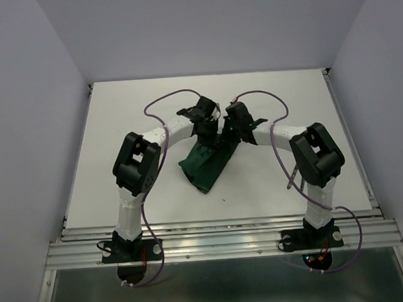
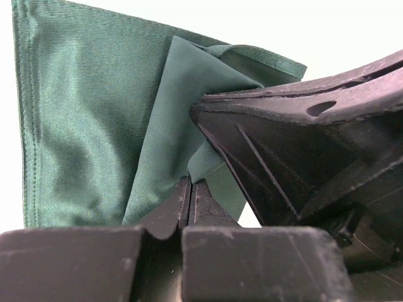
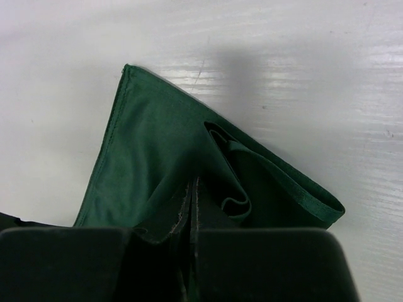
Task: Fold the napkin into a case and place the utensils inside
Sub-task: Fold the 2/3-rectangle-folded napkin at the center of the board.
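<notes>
My left claw (image 2: 191,192) is pinched shut on a fold of the dark green napkin (image 2: 82,126). My right claw (image 3: 192,195) is clamped shut on the same cloth, just beside it. The bunched napkin's near end rests mid-table (image 3: 315,75).

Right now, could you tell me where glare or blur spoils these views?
Top external: even light, dark napkin shows little fold detail; left wrist: background blown out white; right wrist: streaky glare and a soft shadow on the table.
</notes>
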{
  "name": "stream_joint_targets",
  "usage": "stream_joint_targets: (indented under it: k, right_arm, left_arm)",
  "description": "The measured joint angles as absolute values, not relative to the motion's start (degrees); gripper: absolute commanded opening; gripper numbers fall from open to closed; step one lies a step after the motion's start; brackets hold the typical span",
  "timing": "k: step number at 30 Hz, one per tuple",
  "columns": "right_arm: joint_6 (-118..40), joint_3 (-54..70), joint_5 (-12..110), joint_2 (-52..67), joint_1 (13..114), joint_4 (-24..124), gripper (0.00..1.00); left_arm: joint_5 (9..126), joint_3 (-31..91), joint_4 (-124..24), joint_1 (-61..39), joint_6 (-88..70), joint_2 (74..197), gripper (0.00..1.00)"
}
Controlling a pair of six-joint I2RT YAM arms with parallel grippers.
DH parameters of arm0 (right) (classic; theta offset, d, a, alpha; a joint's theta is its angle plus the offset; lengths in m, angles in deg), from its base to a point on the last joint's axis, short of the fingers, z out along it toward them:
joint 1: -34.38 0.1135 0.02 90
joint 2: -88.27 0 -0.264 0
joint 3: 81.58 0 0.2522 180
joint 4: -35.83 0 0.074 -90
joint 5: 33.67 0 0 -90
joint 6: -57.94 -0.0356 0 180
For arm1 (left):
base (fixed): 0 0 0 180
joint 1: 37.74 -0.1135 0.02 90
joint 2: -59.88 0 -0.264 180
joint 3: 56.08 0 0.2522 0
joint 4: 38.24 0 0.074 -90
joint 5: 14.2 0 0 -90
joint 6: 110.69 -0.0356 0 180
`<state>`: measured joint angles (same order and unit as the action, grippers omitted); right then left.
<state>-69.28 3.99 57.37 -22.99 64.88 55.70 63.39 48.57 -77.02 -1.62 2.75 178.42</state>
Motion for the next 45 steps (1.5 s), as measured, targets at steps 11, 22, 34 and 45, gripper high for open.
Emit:
stream_joint_targets:
  k: [11, 22, 34, 45]
  right_arm:
    - [-69.32, 1.3, 59.49, -21.4, 64.88, 55.89, 0.01]
    - [-69.34, -0.27, 61.35, -21.07, 64.88, 56.53, 0.01]
    - [-66.02, -8.62, 60.32, -18.21, 64.88, 44.92, 0.01]
    - [-64.18, -10.68, 57.7, -18.36, 64.88, 39.63, 0.01]
  left_arm:
    - [64.05, 48.57, -77.11, -0.73, 3.69, 178.42, 0.4]
    - [64.31, 48.57, -77.13, -0.68, 3.8, 178.42, 0.49]
    - [67.22, 48.55, -77.5, -2.41, 3.95, 172.45, 0.52]
    - [69.19, 48.57, -76.91, -8.57, 3.38, 176.36, 0.7]
